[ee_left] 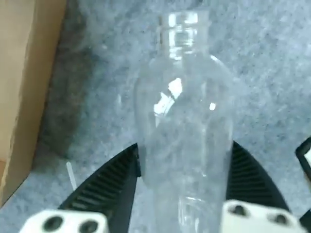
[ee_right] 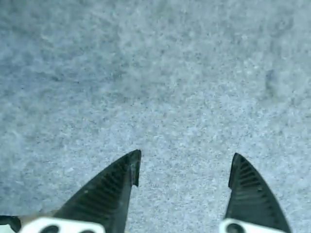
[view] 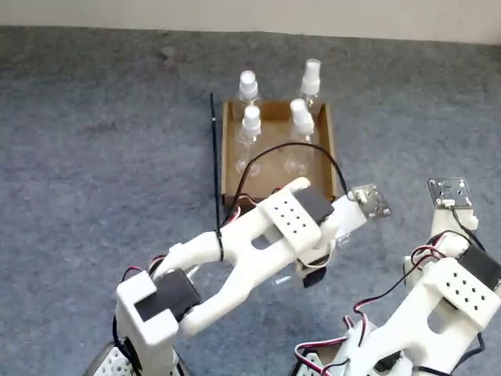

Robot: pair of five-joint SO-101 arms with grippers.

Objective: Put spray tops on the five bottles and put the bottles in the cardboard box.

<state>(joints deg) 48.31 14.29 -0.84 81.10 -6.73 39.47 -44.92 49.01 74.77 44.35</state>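
Note:
A clear bottle (ee_left: pixel 184 97) with no spray top lies between the fingers of my left gripper (ee_left: pixel 184 145), which is half open around its body, neck pointing away. This happens just off the near right corner of the cardboard box (view: pixel 228 149), whose wall (ee_left: pixel 24 73) stands beside the bottle. Two topped bottles (view: pixel 250 129) (view: pixel 301 121) stand inside the box. Two more topped bottles (view: pixel 248 84) (view: pixel 311 77) stand at its far wall; I cannot tell whether they are inside or behind it. My right gripper (ee_right: pixel 185 155) hangs open over bare carpet, right of the box.
Grey carpet (view: pixel 94 141) covers the whole table. A thin black strip from the left arm runs along the box's left side. The left arm (view: pixel 290 223) crosses in front of the box's near wall. The right arm (view: pixel 454 298) stands at the lower right.

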